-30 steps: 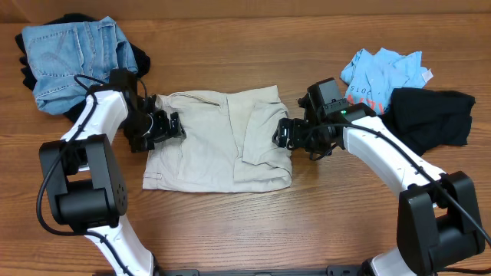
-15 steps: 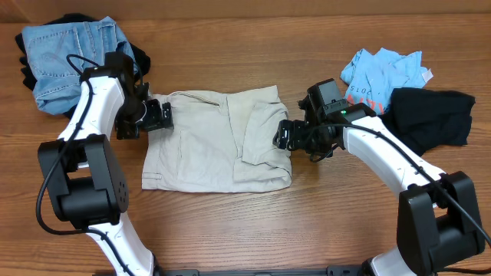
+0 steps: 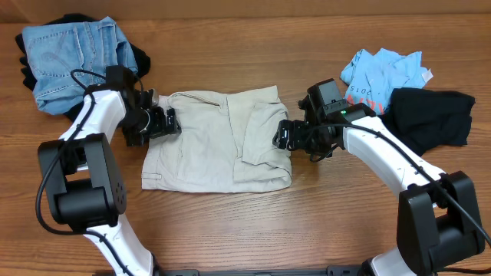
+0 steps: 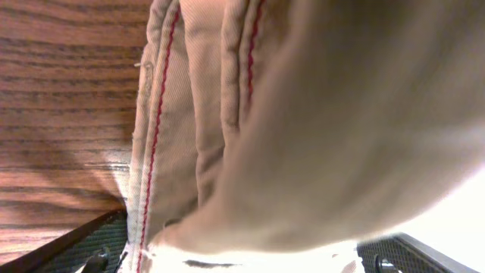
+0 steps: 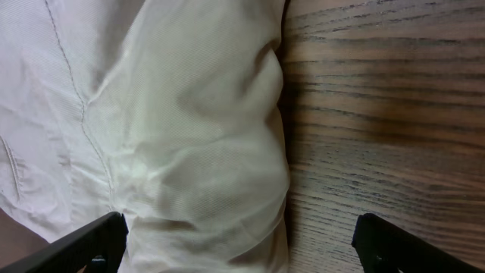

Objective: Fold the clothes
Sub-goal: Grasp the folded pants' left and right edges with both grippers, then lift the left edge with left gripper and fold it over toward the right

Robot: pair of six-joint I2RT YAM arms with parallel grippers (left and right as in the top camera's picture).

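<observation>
Flanking the cream-beige cotton trousers [image 3: 207,146], our left fingers [image 4: 91,252] and right fingers [image 5: 95,246] stand spread to pinch opposite edges.

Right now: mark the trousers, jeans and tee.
trousers [image 3: 203,149], overhead view, middle of the folded cloth
jeans [image 3: 65,54], overhead view, middle of the denim pile
tee [image 3: 380,70], overhead view, middle of the crumpled cloth

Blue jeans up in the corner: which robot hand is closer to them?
Left. The left gripper sits at one edge of the beige trousers, near the blue jeans. The right gripper is at the opposite edge, much farther away.
</observation>
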